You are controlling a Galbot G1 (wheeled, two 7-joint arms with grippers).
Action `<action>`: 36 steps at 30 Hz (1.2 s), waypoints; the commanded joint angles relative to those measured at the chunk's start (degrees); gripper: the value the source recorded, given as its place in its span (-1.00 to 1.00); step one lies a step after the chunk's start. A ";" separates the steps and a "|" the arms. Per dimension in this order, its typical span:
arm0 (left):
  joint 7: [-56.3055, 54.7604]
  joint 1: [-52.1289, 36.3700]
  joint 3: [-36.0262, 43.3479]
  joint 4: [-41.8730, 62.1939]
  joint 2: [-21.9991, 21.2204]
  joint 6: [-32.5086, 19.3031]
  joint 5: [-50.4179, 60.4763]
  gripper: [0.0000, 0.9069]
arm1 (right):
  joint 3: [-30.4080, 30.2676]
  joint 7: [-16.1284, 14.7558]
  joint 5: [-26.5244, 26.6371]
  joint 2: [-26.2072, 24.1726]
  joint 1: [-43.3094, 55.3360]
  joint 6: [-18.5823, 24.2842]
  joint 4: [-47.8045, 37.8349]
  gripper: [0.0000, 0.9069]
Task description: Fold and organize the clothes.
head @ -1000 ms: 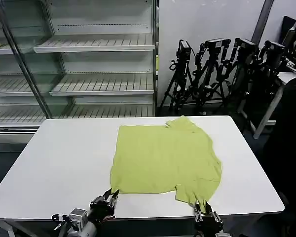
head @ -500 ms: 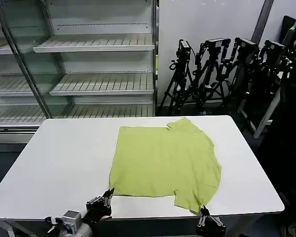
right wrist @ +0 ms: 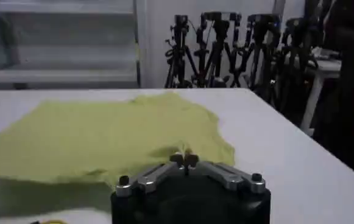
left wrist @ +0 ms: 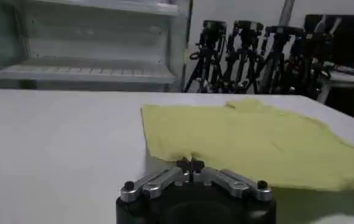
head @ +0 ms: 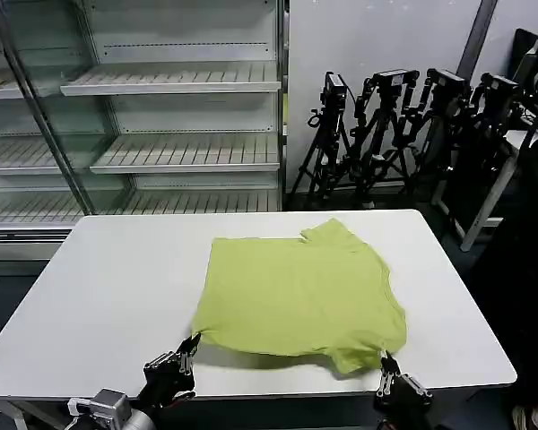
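The clothes are one lime yellow-green T-shirt (head: 296,291) lying on the white table (head: 117,287), its near hem lifted off the surface. My left gripper (head: 191,344) is shut on the shirt's near-left corner at the front edge of the table. My right gripper (head: 387,363) is shut on the near-right corner. In the left wrist view the gripper (left wrist: 190,164) pinches the yellow-green cloth (left wrist: 256,143) between closed fingertips. The right wrist view shows the right gripper (right wrist: 184,158) pinching the cloth (right wrist: 103,137) the same way.
A glass-fronted shelf unit (head: 134,107) stands behind the table on the left. Several black camera tripods (head: 403,125) stand behind it on the right. The table's left half (head: 99,269) is bare white surface.
Both grippers have shut on the shirt's near corners and raised them. The near hem has risen off the table and shifted slightly toward the near side, casting a shadow underneath.
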 commanded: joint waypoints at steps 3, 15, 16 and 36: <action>0.01 -1.76 0.26 0.77 1.06 -2.12 -0.12 -0.96 | 2.37 -0.16 2.74 -1.61 4.27 0.74 -0.81 -1.00; -0.58 -8.20 3.14 7.02 1.22 -4.14 -0.61 -0.96 | 2.36 -0.05 6.16 -5.79 14.22 0.11 -9.48 -1.00; -0.59 -8.63 3.21 7.43 1.30 -4.11 -0.59 -0.96 | 1.98 -0.04 6.20 -5.91 14.67 0.01 -10.45 -1.00; -0.67 -22.89 9.50 19.90 4.43 -3.89 0.97 -0.96 | -4.06 0.00 7.90 -9.89 31.66 -3.35 -24.03 -1.00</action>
